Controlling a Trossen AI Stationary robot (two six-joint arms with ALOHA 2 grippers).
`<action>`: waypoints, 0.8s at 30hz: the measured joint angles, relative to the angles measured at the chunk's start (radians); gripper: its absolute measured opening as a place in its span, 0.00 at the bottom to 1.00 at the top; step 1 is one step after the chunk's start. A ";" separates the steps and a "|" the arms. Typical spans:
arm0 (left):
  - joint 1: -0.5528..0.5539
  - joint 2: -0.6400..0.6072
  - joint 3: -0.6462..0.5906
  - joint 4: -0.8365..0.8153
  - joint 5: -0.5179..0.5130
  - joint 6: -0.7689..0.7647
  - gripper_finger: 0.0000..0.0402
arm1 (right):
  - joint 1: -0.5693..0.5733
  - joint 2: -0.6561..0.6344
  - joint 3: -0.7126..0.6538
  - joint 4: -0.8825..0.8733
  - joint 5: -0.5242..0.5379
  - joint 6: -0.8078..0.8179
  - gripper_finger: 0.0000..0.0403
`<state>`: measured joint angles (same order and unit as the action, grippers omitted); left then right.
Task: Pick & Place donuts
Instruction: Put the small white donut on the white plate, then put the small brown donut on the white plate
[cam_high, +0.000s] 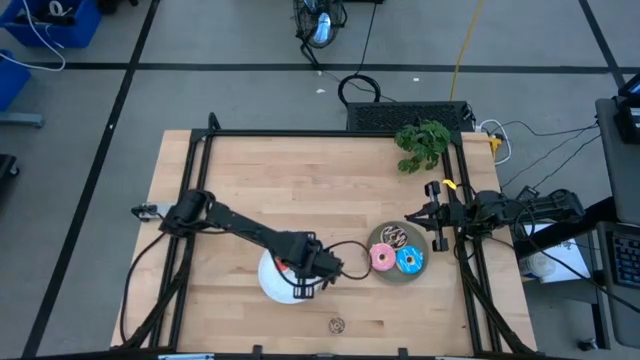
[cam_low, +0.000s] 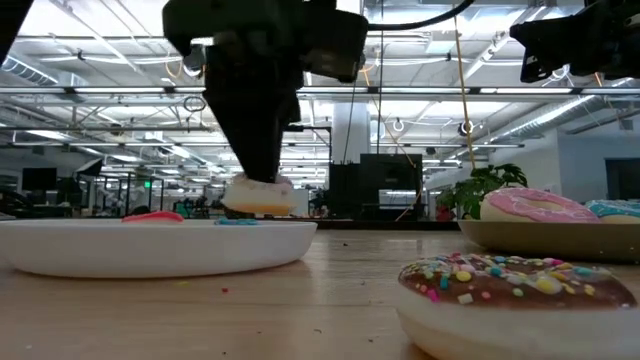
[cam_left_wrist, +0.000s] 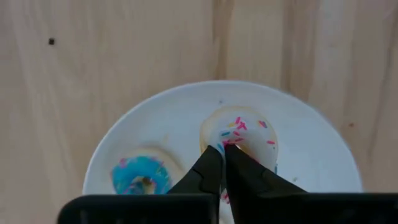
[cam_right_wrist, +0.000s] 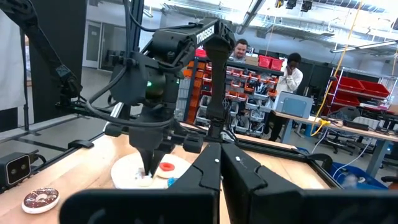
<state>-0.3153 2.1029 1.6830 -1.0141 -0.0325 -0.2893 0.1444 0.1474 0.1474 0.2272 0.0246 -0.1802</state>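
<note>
My left gripper (cam_left_wrist: 222, 150) hangs over the white plate (cam_high: 272, 285), shut on the white mini donut (cam_left_wrist: 239, 134) with coloured sprinkles. The blue mini donut (cam_left_wrist: 142, 176) and the red mini donut (cam_low: 152, 215) lie flat on that plate. The brown mini donut (cam_high: 337, 324) lies on the table near the near edge. The grey plate (cam_high: 388, 277) carries the chocolate-sprinkled donut (cam_high: 393, 237), the pink donut (cam_high: 383, 258) and the blue donut (cam_high: 409, 262). My right gripper (cam_right_wrist: 221, 158) waits shut at the table's right edge. My left gripper pinches the white mini donut's ring (cam_left_wrist: 217, 138) between its two fingertips, on the side nearest the wrist. The fingers come from above, pointing down. In the low view the donut (cam_low: 258, 195) sits roughly level just below the fingers, a little above the white plate's rim.
A green leafy plant (cam_high: 422, 143) stands at the table's far right corner. A black frame (cam_high: 300, 133) runs along the table's edges. Bare wood (cam_high: 300, 190) lies across the far half. People stand in the room behind, seen in the right wrist view.
</note>
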 joint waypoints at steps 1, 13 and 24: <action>0.001 0.001 0.000 0.009 0.005 0.000 0.06 | 0.000 0.000 0.000 0.000 0.000 0.000 0.00; -0.014 0.038 0.000 0.019 -0.025 0.012 0.46 | 0.000 0.000 0.000 0.000 0.000 0.000 0.00; -0.026 0.001 0.123 -0.134 0.000 -0.022 0.64 | 0.000 0.000 0.000 0.000 0.000 0.000 0.00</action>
<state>-0.3413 2.1035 1.8064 -1.1486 -0.0326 -0.3110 0.1444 0.1474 0.1474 0.2272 0.0246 -0.1802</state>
